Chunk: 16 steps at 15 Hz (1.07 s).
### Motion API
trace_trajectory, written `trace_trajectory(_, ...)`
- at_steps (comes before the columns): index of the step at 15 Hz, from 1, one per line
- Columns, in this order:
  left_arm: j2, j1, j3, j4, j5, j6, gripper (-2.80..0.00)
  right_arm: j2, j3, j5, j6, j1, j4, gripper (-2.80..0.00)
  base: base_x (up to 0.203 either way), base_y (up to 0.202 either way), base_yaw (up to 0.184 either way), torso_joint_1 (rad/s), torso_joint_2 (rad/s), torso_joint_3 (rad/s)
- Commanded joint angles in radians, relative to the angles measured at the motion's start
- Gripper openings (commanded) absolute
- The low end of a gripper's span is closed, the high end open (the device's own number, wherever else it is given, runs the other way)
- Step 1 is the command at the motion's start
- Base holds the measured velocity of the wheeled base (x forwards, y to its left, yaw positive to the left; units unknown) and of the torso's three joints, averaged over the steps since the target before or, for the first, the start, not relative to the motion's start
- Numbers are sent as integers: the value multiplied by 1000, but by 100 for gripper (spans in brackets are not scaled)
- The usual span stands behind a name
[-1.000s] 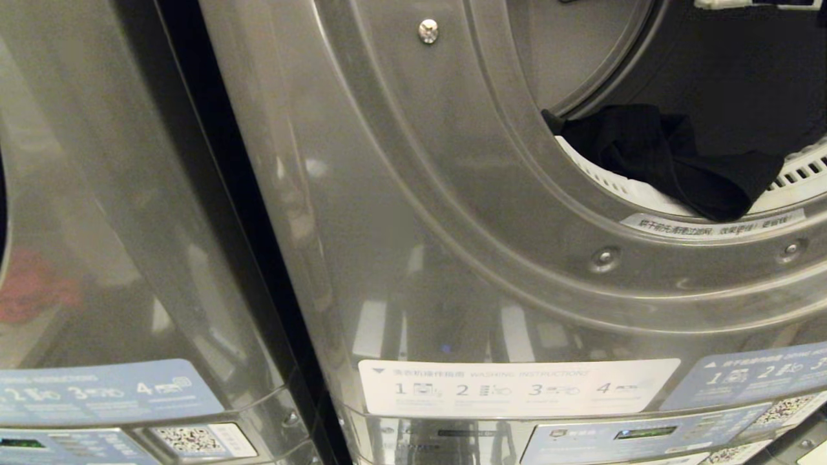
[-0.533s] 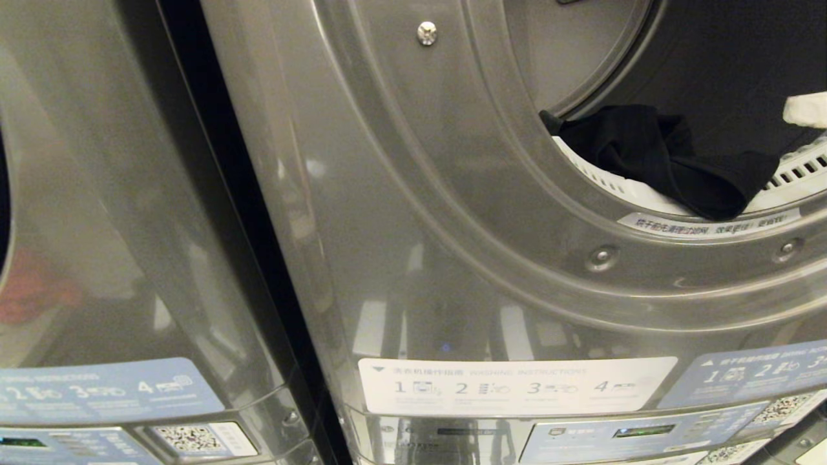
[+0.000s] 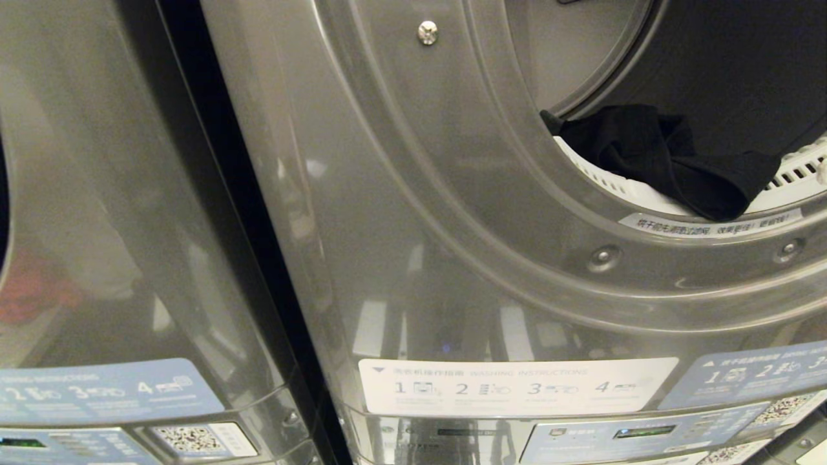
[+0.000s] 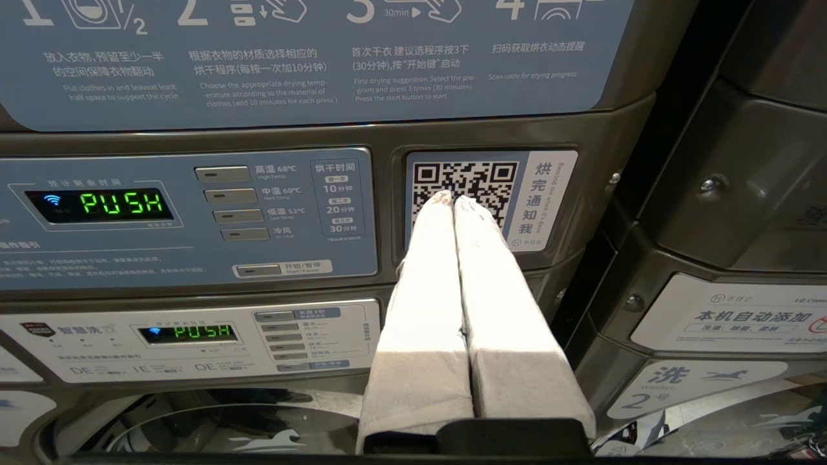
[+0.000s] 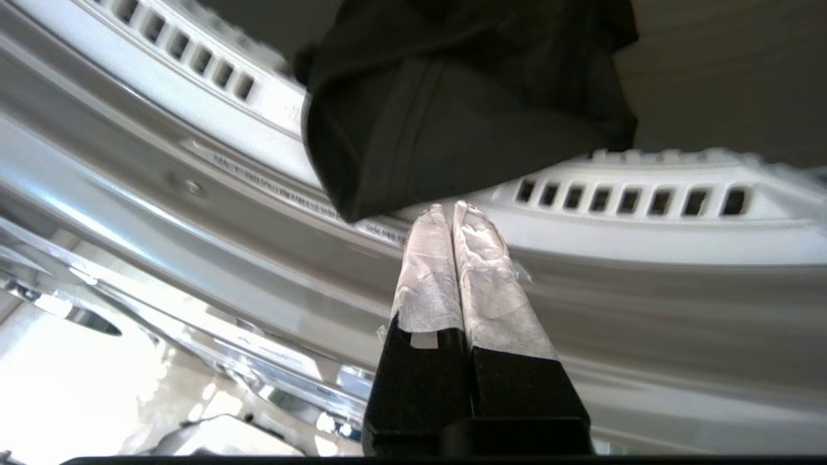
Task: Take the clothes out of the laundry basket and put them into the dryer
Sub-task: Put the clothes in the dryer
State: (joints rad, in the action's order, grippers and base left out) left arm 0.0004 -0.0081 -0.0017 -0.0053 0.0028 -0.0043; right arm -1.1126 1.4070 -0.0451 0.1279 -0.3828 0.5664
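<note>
Right gripper: pressed together, empty, hanging below dryer rim | black garment: draping over rim, needing pushing inside.

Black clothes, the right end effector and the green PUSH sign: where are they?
black clothes [image 3: 672, 161], head view, middle fold.
right end effector [image 5: 450, 208], right wrist view, between fingertips.
green PUSH sign [image 4: 121, 203], left wrist view, letters.

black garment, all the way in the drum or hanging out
Hanging out: the black garment drapes over the dryer's white vented rim.
</note>
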Motion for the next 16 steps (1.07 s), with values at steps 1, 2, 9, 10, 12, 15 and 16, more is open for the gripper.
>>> trace_trajectory(1, 0, 0, 0, -1, 0, 0, -280, -4, -18, -1, 1, 1, 11, -280, 0, 0, 0, 0, 0, 0)
trace_trajectory(2, 0, -1, 0, -1, 0, 0, -280, -8, -21, -1, 1, 1, 23, -280, 0, 0, 0, 0, 0, 0)
trace_trajectory(9, 0, 0, 0, -1, 0, 0, -280, -86, -11, -1, -4, -2, 15, -280, 0, 0, 0, 0, 0, 0)
trace_trajectory(10, 0, 0, 0, -1, 0, 0, -280, -90, -12, -1, -3, -2, 15, -280, 0, 0, 0, 0, 0, 0)
trace_trajectory(12, 0, -1, 0, -1, 0, 0, -280, -112, -11, 0, -4, -3, 12, -280, 0, 0, 0, 0, 0, 0)
trace_trajectory(15, 0, 0, 0, -1, 0, 0, -280, -151, -11, -1, -6, -7, -48, -280, 0, 0, 0, 0, 0, 0)
trace_trajectory(16, 0, 0, 0, -1, 0, 0, -280, -163, -10, -2, -4, -6, -72, -280, 0, 0, 0, 0, 0, 0)
